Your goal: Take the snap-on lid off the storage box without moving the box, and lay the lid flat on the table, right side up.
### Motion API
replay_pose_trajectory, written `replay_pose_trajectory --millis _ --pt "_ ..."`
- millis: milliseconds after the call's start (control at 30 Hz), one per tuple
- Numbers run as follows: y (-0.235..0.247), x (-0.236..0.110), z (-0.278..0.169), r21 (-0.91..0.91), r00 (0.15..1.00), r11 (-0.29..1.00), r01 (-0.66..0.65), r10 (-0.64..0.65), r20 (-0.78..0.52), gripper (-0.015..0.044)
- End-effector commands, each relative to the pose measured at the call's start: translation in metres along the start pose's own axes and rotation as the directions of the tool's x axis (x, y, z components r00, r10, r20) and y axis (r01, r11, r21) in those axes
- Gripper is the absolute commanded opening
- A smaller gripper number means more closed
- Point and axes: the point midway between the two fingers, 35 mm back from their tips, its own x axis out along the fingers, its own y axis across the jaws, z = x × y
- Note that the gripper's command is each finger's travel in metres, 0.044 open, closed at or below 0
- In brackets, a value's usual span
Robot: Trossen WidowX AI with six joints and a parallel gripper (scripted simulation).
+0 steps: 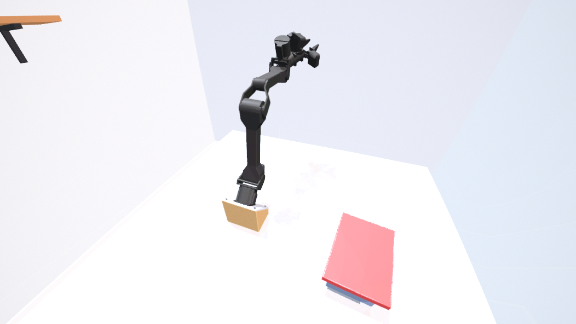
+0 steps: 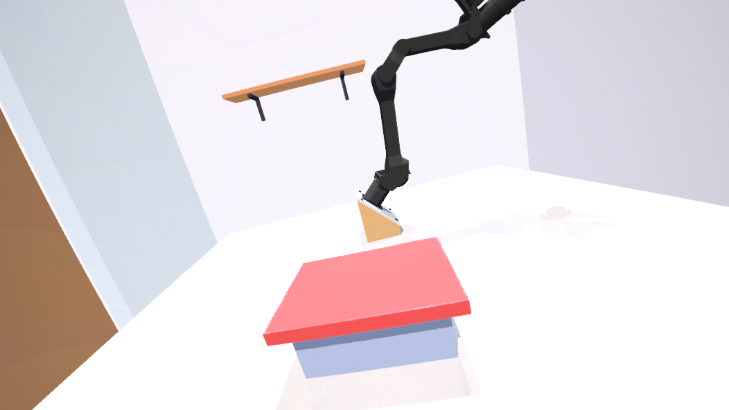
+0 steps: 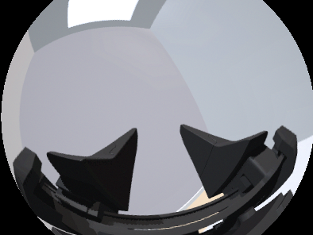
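Note:
A flat red lid (image 1: 361, 258) (image 2: 369, 288) sits on top of a pale blue storage box (image 2: 380, 349) (image 1: 346, 293) on the white table (image 1: 161, 261) (image 2: 586, 305). The lid overhangs the box on all sides. My gripper (image 1: 315, 50) (image 3: 159, 129) is high in the air, far above the table and well away from the box. Its fingers stand half open with nothing between them. In the wrist view only walls and ceiling show beyond the fingers. In the exterior view the gripper is out of frame.
The arm's tan base block (image 1: 245, 215) (image 2: 377, 226) stands on the table behind the box. An orange wall shelf (image 2: 293, 81) (image 1: 30, 19) hangs on the back wall. A brown panel (image 2: 40, 285) stands at the left.

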Motion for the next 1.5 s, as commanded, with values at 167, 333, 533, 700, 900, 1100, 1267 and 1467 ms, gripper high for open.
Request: replay_pose_trajectory --millis 167,333,533,700,900,1100,1267,1467 --pt "-0.016 0.002 -0.076 -0.194 0.996 0.981 -0.026 0.008 -0.094 0.0235" --pt "-0.049 0.002 -0.119 -0.258 0.984 0.966 -0.005 -0.041 -0.174 0.0235" --pt "-0.101 0.0 -0.152 -0.339 0.959 0.939 0.048 -0.139 -0.247 0.0235" --pt "-0.155 -0.004 -0.166 -0.431 0.924 0.895 0.114 -0.255 -0.285 0.0235" --pt "-0.217 -0.016 -0.179 -0.47 0.865 0.862 0.191 -0.374 -0.335 0.0235" --pt "-0.318 -0.052 -0.174 -0.499 0.731 0.785 0.367 -0.575 -0.368 0.0235" --pt "-0.371 -0.08 -0.159 -0.492 0.636 0.721 0.487 -0.68 -0.366 0.0235" --pt "-0.448 -0.145 -0.118 -0.424 0.446 0.561 0.711 -0.826 -0.344 0.0235"
